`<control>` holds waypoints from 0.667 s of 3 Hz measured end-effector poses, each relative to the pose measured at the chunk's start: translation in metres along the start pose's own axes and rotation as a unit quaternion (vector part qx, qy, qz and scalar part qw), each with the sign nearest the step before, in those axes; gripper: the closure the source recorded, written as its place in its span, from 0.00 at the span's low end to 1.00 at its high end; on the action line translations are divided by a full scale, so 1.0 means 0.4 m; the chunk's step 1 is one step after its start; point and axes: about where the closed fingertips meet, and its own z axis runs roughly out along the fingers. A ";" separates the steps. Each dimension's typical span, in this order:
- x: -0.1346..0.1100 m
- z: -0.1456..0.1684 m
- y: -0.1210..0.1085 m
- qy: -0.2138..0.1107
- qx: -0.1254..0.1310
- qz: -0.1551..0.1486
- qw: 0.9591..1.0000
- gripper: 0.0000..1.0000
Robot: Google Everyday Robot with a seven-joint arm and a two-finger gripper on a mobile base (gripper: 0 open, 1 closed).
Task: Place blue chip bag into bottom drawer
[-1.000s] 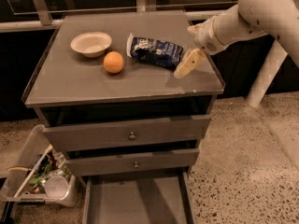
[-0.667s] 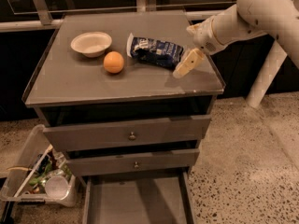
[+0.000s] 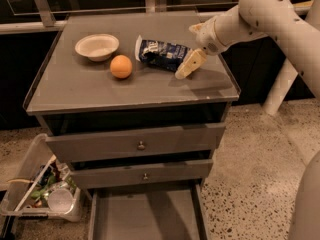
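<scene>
Change: small. Over the last second the gripper (image 3: 186,51) has moved a little further in over the right end of the blue chip bag (image 3: 162,54), and nothing on the cabinet has shifted.
Meaning for the task: by my judgement the grasp is not yet made. The arm sits lined up on the bag, so closing and lifting remain, then the carry down to the drawer.
Gripper: above the right part of the cabinet top (image 3: 100,91), reaching in from the right.
Jaws: spread wide and holding nothing. One finger is on the far side of the bag's end and the lower finger (image 3: 190,64) on the near side. Whether either touches the foil, I cannot tell.
Blue chip bag: lying flat on the top, right of centre, with its white sealed end pointing left toward the orange (image 3: 121,66).
Bottom drawer (image 3: 145,214): pulled out at the foot of the cabinet, flat grey floor showing.
Upper drawers (image 3: 135,143): both pushed in, each with a small round knob.
Surface: smooth grey top with a thin raised edge. A pale bowl (image 3: 97,46) sits toward the back left, the orange just in front of it, close to the bag.
Room: speckled floor (image 3: 250,174), a clear bin of clutter (image 3: 45,194) on the ground left of the cabinet, and a white post (image 3: 280,89) to the right.
</scene>
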 end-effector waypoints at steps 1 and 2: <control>0.000 0.032 -0.022 -0.017 0.000 0.007 1.000 0.00; 0.004 0.046 -0.038 -0.030 0.002 0.018 0.999 0.00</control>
